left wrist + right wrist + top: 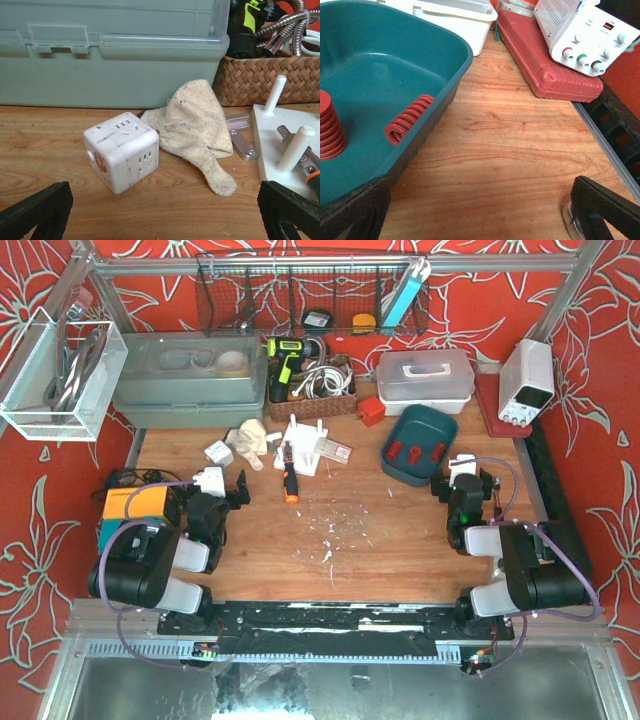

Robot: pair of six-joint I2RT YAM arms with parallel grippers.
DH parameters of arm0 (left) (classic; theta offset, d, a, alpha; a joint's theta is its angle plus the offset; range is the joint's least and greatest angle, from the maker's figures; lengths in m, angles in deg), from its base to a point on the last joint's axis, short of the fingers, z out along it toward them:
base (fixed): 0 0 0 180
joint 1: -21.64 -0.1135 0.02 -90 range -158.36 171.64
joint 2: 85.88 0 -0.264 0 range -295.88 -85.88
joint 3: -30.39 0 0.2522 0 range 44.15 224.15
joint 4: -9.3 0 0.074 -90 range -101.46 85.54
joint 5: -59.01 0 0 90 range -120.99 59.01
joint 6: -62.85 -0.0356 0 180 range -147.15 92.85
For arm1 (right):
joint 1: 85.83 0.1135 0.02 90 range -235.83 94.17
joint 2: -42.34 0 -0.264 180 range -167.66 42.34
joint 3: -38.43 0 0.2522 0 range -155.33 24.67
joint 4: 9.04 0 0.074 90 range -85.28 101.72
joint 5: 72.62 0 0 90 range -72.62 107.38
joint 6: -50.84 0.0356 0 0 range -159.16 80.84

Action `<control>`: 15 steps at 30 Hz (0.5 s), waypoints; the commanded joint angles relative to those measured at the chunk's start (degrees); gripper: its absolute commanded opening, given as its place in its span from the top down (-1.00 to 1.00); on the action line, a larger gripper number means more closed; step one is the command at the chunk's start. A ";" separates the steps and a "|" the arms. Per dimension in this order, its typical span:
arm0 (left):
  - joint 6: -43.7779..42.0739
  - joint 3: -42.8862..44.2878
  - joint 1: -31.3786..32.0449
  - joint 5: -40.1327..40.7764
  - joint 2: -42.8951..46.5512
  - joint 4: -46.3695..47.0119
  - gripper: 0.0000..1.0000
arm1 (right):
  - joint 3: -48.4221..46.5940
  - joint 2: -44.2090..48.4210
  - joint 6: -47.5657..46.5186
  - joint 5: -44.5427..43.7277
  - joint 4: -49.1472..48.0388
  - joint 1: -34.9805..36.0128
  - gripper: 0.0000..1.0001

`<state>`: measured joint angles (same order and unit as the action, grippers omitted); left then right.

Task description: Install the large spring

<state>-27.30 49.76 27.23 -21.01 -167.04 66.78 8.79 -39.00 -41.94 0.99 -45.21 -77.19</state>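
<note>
- Left gripper (165,216): fingers (35,210) spread wide, nothing between them; it hangs low over the wood, well left of the teal bin (392,465).
- Right gripper (480,212): fingers (607,205) also spread wide and empty, just beside the teal bin's near right corner.
- Red spring (409,119): lies on its side inside the teal bin, against the wall nearest the right gripper.
- Wider red coil (327,125): stands upright on the bin floor, deeper inside than the lying spring and partly cut off by the frame edge.
- White socket cube (122,150): far left of the bin, tilted on the table. It has an orange mark on one face that is too blurred to read.
- Beige cloth (200,125): touches the cube on the side toward the bin.
- White peg plate (270,150): sits between the cloth and the bin, pegs upright.
- White power supply (580,35): right of the bin, resting on a red case (545,70). It has red and green knobs, and the panel lettering is too small to read.
</note>
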 commanded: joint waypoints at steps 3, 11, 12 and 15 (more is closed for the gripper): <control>-0.12 -0.24 0.13 0.48 0.44 1.89 -1.00 | -0.29 0.31 0.34 1.18 -0.64 0.50 -0.98; -0.12 -0.29 0.13 0.48 0.55 1.88 -1.00 | 0.26 1.01 0.40 0.86 -1.64 0.50 -0.98; -0.12 -0.33 0.13 0.48 0.52 1.88 -1.00 | 0.46 2.37 0.40 0.99 -0.59 0.47 -0.98; -0.13 -0.21 0.13 0.59 0.95 1.90 -1.00 | -1.74 11.00 0.12 1.59 12.53 0.50 -0.98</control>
<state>-27.30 49.76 27.23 -21.03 -167.04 66.78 8.79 -36.59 -41.96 1.21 -42.96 -77.19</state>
